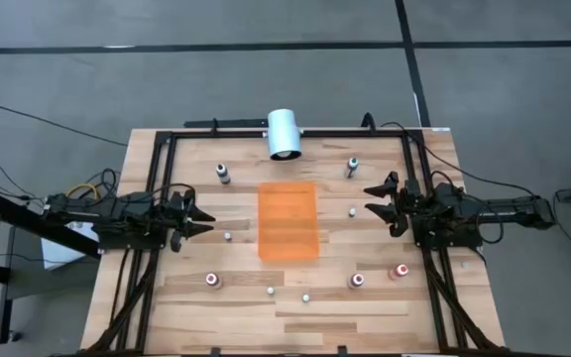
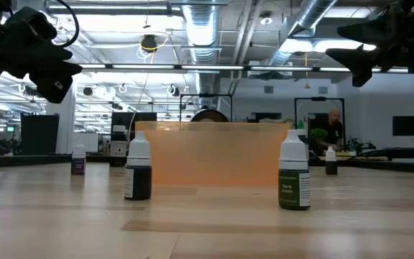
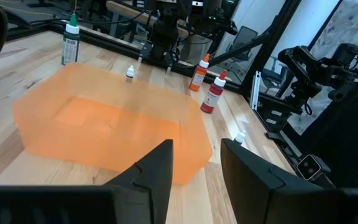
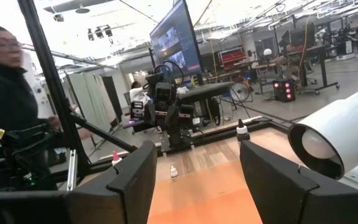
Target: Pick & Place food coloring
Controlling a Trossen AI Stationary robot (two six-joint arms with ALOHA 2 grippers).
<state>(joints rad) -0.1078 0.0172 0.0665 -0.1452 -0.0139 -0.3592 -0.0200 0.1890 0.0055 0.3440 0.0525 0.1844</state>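
left gripper [image 1: 209,218]: held part open, nothing gripped, left of the orange tray [image 1: 287,220]
right gripper [image 1: 369,197]: held part open, nothing gripped
bottles [image 1: 357,282]: scattered round the tray

The bin [image 1: 287,220] sits mid-tabletop [image 1: 167,307]. From it, the white cylinder [image 1: 285,134] lies at 12 o'clock, one food coloring bottle [image 1: 223,174] at 11, another [image 1: 351,167] at 1, a third [image 1: 212,281] at 7, and two more [image 1: 358,282] [image 1: 399,271] at 4 to 5. The left gripper [image 1: 198,220] stands at 9, the right gripper [image 1: 375,197] at 3.
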